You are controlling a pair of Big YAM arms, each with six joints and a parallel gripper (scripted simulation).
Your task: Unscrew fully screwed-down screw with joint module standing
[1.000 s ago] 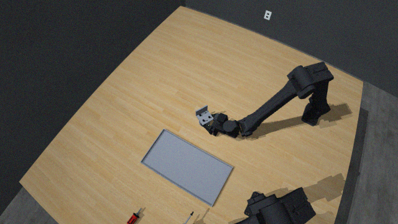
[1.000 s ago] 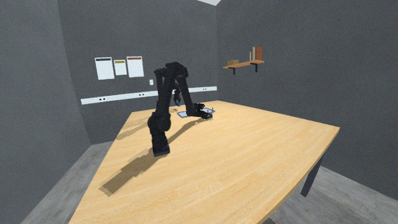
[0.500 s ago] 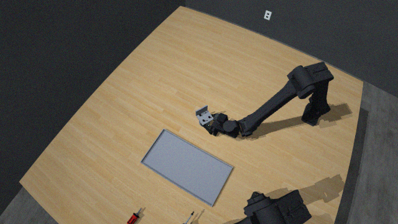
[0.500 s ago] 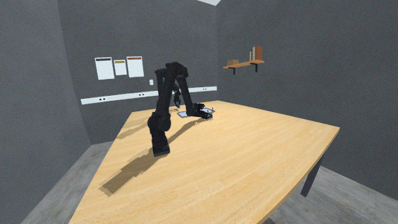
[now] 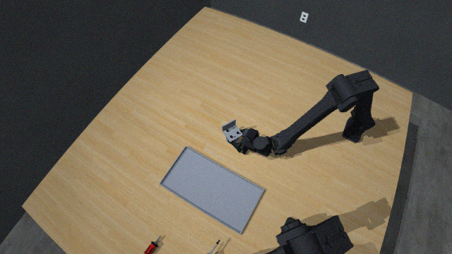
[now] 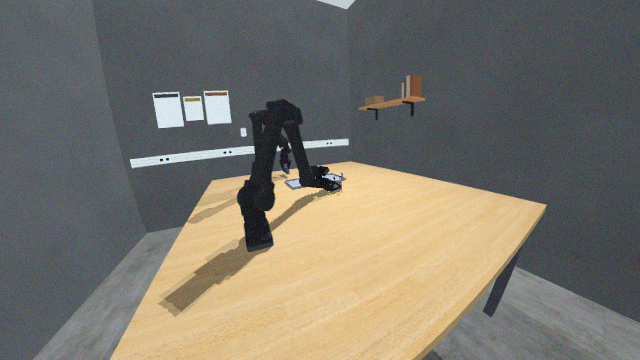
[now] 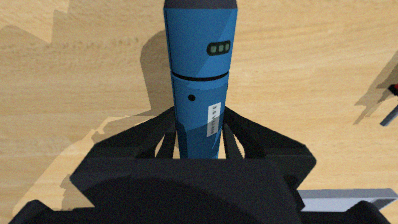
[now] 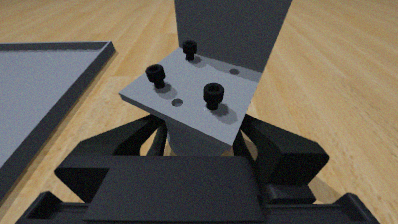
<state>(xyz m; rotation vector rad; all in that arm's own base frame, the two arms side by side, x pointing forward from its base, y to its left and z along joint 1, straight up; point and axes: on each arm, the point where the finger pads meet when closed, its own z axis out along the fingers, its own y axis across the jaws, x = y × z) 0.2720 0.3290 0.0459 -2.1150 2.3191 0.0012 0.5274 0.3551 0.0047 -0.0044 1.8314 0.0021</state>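
My left gripper point(image 7: 199, 111) point(image 6: 285, 165) is shut on the electric screwdriver point(image 7: 200, 75), a dark blue barrel that points away from the wrist camera above bare table. My right gripper point(image 8: 199, 112) point(image 5: 241, 140) is shut on the joint module point(image 8: 200, 142) point(image 5: 237, 139) and holds it low on the table. The grey bracket point(image 8: 192, 92) point(image 5: 231, 131) point(image 6: 336, 179) sits on the module. Three black screws point(image 8: 156, 75) point(image 8: 189, 48) point(image 8: 213, 94) stand in its plate, beside two empty holes. I cannot tell which screw sits lowest.
A flat grey tray point(image 5: 212, 187) point(image 8: 40, 85) point(image 7: 340, 197) lies next to the module. A red-handled screwdriver point(image 5: 152, 246) point(image 7: 393, 89) lies near the table's front edge. The left arm's base point(image 5: 311, 236) stands at the bottom.
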